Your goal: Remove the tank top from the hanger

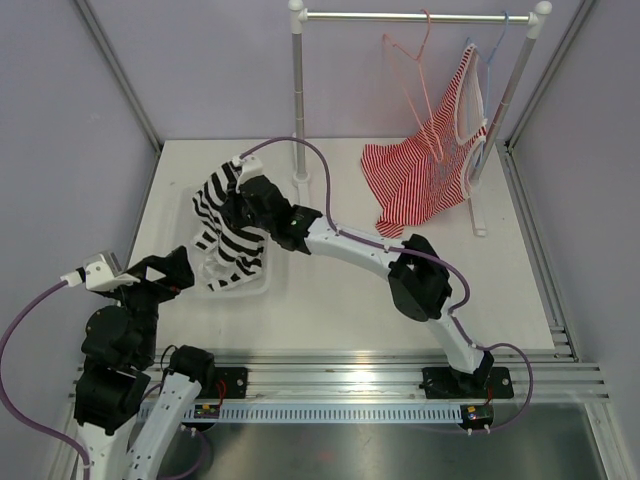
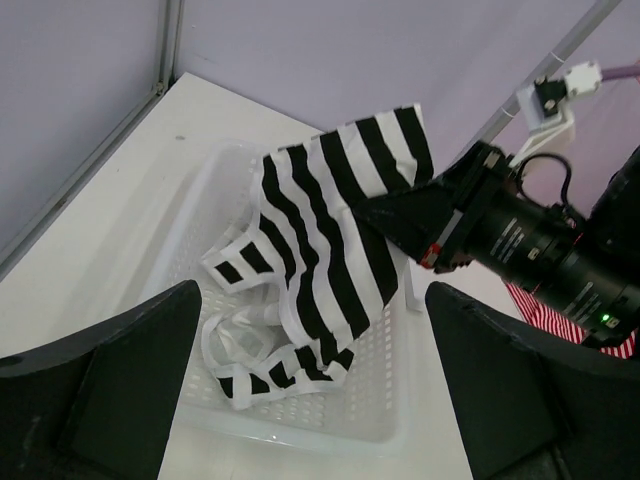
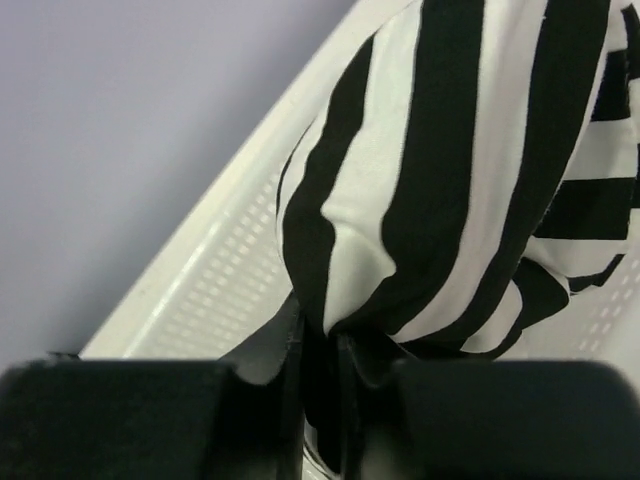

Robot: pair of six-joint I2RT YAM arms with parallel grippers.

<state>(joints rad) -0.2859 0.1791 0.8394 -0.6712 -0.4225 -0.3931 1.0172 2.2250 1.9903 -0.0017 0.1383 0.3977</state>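
The black-and-white striped tank top (image 1: 225, 225) hangs from my right gripper (image 1: 243, 203), which is shut on a fold of it. Its lower part lies bunched in a white perforated basket (image 1: 262, 285). In the right wrist view the jaws (image 3: 325, 350) pinch the fabric (image 3: 450, 150) tightly. The left wrist view shows the top (image 2: 330, 230) draped into the basket (image 2: 300, 425). My left gripper (image 1: 170, 272) is open and empty just left of the basket's near end, also seen in its own view (image 2: 320, 400). The pink wire hanger (image 1: 412, 75) hangs bare on the rail.
A clothes rack (image 1: 297, 100) stands at the back of the table. A red-and-white thinly striped top (image 1: 425, 175) hangs on a pale blue hanger (image 1: 490, 60) at its right end. Metal frame posts run along both table sides.
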